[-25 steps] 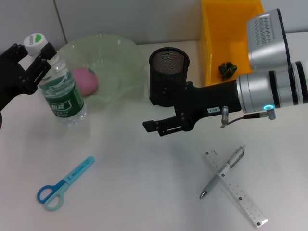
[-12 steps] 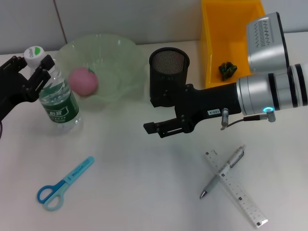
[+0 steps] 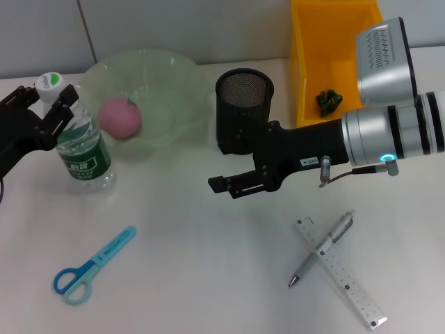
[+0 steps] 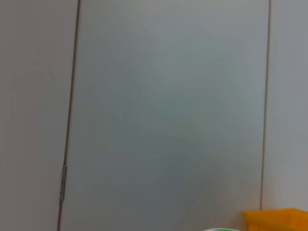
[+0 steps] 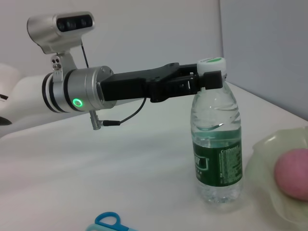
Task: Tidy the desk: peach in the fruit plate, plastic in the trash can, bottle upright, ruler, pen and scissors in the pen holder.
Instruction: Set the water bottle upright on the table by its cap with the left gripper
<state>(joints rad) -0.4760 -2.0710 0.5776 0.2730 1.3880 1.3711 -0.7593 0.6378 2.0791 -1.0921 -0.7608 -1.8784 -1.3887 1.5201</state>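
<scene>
Head view
Bottle: you see the bottle [image 3: 80, 142] standing upright on the desk [image 3: 208, 264], just beside the fruit plate [image 3: 163, 90] on your robot's left.
Left gripper: your left gripper [image 3: 47, 104] sits at the bottle's neck under the white cap, one finger on each side; from here you cannot tell whether the fingers press the neck or stand just off it.
Peach: the peach [image 3: 119, 117] lies inside the fruit plate.
Right gripper: your right gripper [image 3: 226, 184] hangs above the desk in front of the pen holder [image 3: 243, 104], carrying nothing; its fingers stand wide open.
Plastic: a dark green crumpled piece [image 3: 329, 99] lies in the yellow trash can [image 3: 309, 42].
Scissors: the scissors [image 3: 90, 268] lie flat near the front left of the desk.
Pen and ruler: the pen [image 3: 323, 249] lies crossed over the ruler [image 3: 341, 275] at the front right.

Left wrist view
Scene: you see mostly a pale wall; a corner of the trash can [image 4: 276, 219] and a sliver of the bottle cap [image 4: 221, 229] show at the edge.

Right wrist view
Bottle: the bottle [image 5: 216, 144] stands upright with the left gripper [image 5: 211, 81] at its neck.
Grip: contact is again not clear.
Peach: the peach [image 5: 292, 173] rests in the fruit plate [image 5: 269, 159] just beside the bottle.
Scissors: a blue handle [image 5: 108, 222] shows at the edge.
</scene>
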